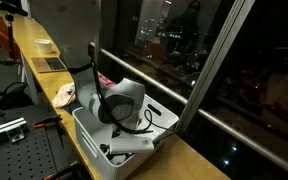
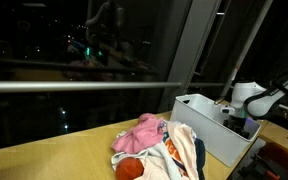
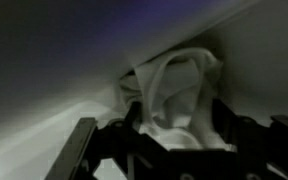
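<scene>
In the wrist view my gripper (image 3: 176, 112) is down inside a white bin, with a crumpled white cloth (image 3: 179, 80) bunched between its dark fingers (image 3: 134, 108). The jaws stand wide apart on either side of the cloth, and the cloth lies against the bin's corner. In both exterior views the arm's white wrist (image 1: 124, 98) dips into the white bin (image 1: 87, 135) (image 2: 206, 128) on the wooden counter. The gripper (image 2: 234, 116) is mostly hidden by the bin's wall there.
A pile of clothes (image 2: 162, 148) (image 1: 64, 95), with a pink garment (image 2: 139, 130) on top, lies on the counter beside the bin. A dark window and its metal post (image 1: 209, 70) run close behind the bin. A laptop (image 1: 46, 45) sits farther along the counter.
</scene>
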Controlling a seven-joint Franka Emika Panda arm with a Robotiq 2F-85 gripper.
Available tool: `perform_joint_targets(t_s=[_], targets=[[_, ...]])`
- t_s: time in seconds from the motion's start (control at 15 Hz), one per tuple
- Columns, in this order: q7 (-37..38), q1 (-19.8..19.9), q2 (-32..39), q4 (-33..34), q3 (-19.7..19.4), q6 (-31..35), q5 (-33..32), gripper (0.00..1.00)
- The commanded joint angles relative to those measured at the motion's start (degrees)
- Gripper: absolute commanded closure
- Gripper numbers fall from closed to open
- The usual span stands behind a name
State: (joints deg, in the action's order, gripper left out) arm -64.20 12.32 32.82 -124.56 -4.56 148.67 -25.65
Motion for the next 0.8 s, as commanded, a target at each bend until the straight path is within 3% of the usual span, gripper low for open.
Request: perform_joint_targets(t_s=[0.0, 0.2, 0.4, 0.73], targets=[[-2.84, 1.41, -0.29, 0.28, -0.04, 0.93, 0.73, 0.58], [-3.43, 1.94, -4.38, -1.65, 2.32, 0.38, 3.94, 0.8], [-2.19, -0.49, -11.24, -5.11, 5.3, -0.03, 6.59, 0.99], [-1.28, -6.14, -22.66, -7.84, 9.76, -0.77, 9.55, 0.99]])
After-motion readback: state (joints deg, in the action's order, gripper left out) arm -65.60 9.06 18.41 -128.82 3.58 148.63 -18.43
